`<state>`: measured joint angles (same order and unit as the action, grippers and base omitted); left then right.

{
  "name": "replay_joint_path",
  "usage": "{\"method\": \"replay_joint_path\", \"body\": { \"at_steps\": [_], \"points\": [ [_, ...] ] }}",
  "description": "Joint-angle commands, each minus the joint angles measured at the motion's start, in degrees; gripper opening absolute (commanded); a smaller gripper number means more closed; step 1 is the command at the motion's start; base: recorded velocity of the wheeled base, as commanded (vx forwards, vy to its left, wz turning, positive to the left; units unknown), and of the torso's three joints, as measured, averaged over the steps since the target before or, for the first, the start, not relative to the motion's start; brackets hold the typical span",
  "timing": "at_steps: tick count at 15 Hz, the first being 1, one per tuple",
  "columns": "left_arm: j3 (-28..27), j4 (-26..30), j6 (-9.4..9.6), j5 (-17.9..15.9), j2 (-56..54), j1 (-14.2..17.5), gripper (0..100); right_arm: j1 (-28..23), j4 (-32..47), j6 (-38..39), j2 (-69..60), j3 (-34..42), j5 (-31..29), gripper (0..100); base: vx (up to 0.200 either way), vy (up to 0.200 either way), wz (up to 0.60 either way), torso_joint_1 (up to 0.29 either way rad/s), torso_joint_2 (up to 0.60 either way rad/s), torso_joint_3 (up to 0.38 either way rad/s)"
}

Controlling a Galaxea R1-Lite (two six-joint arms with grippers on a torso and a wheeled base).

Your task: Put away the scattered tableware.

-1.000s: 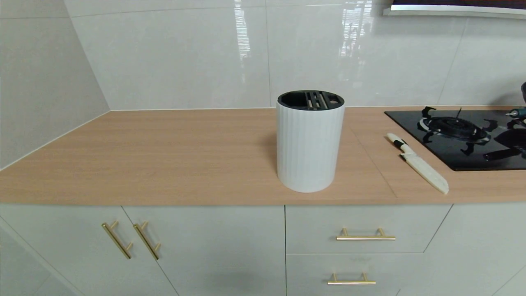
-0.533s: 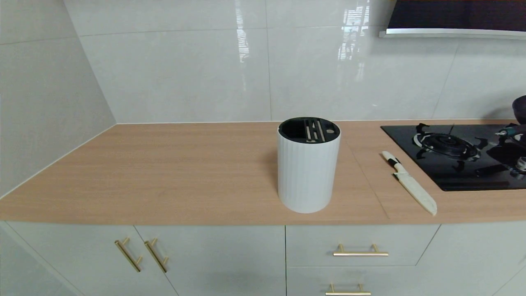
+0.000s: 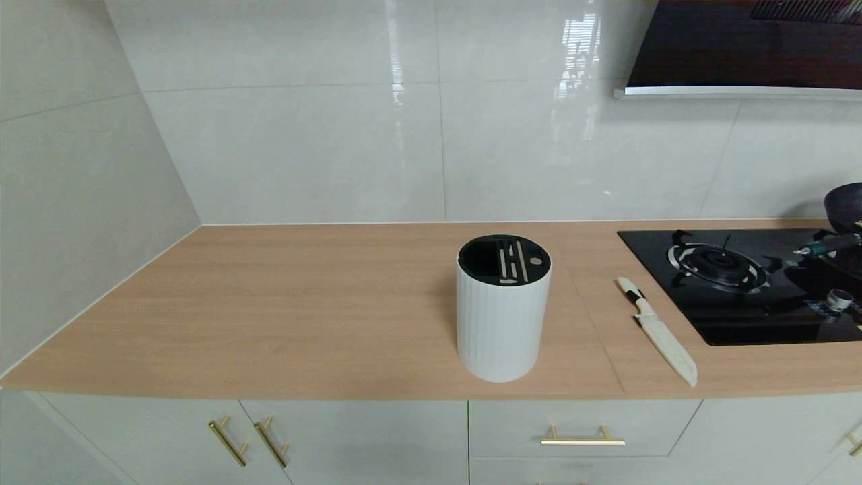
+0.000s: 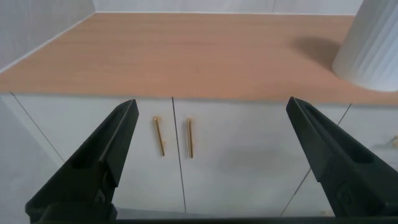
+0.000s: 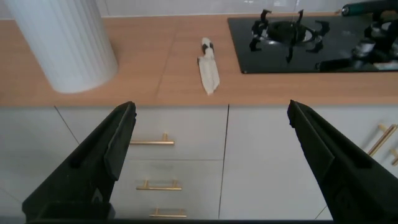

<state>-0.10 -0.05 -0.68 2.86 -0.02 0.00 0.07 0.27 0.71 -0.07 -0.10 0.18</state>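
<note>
A white ribbed knife holder (image 3: 502,318) with a black slotted top stands near the front edge of the wooden counter (image 3: 303,303). A white knife (image 3: 654,330) with a black band on its handle lies flat to its right, blade toward the counter's front edge. My left gripper (image 4: 208,158) hangs open in front of the cabinet doors, below counter level, with the holder (image 4: 371,43) off to one side. My right gripper (image 5: 211,162) is open too, level with the drawers, facing the knife (image 5: 209,65) and the holder (image 5: 65,40).
A black gas hob (image 3: 741,276) with a burner sits at the right, a dark pan (image 3: 842,202) on its far edge. White cabinets with gold handles (image 3: 582,439) run below the counter. A range hood (image 3: 741,47) hangs at the upper right. Tiled walls close the back and left.
The whole head picture has shifted: the camera has risen and looks from farther back, so counter, holder and knife appear lower and smaller. Nothing on the counter has moved.
</note>
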Motion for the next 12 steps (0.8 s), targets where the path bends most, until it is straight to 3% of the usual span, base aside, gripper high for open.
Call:
{"method": "replay_joint_path", "body": {
  "at_steps": [1, 12],
  "points": [
    [0.0, 0.0, -0.02, 0.0, 0.0, 0.0, 100, 0.0, 0.0, 0.0, 0.1, 0.0, 0.0, 100, 0.0, 0.0, 0.0, 0.276, -0.63, -0.339],
    [0.0, 0.0, -0.02, 0.0, 0.0, 0.0, 100, 0.0, 0.0, 0.0, 0.1, 0.0, 0.0, 100, 0.0, 0.0, 0.0, 0.176, -0.38, -0.205]
  ]
}}
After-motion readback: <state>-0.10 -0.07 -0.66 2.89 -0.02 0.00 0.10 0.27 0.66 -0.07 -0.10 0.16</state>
